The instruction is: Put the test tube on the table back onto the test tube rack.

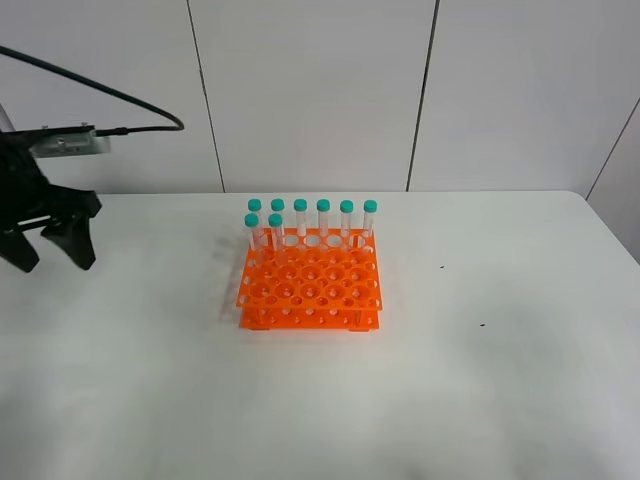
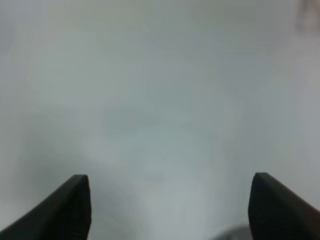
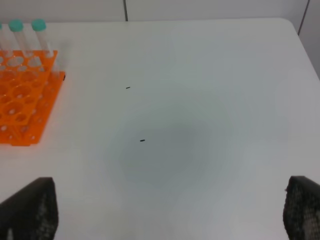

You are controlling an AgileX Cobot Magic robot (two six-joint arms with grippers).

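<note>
— What does the high camera catch that your wrists miss?

— My left gripper [image 1: 48, 255] at the far left edge of the table [image 1: 480, 380], fingers spread wide, empty. Eight teal-capped tubes [image 1: 300, 222] stand at the back of the orange test tube rack [image 1: 310, 285]. My left wrist sees only blurred white between its fingertips [image 2: 70, 207].

— And the right?

— My right gripper [image 3: 170, 212] is outside the high view; its own camera shows it spread wide, empty, above bare tabletop with two dark specks [image 3: 142, 140], the rack's corner off to one side.

— The loose test tube?

— No view shows one lying down. Grey wall panels [image 1: 310, 90] stand behind.
</note>
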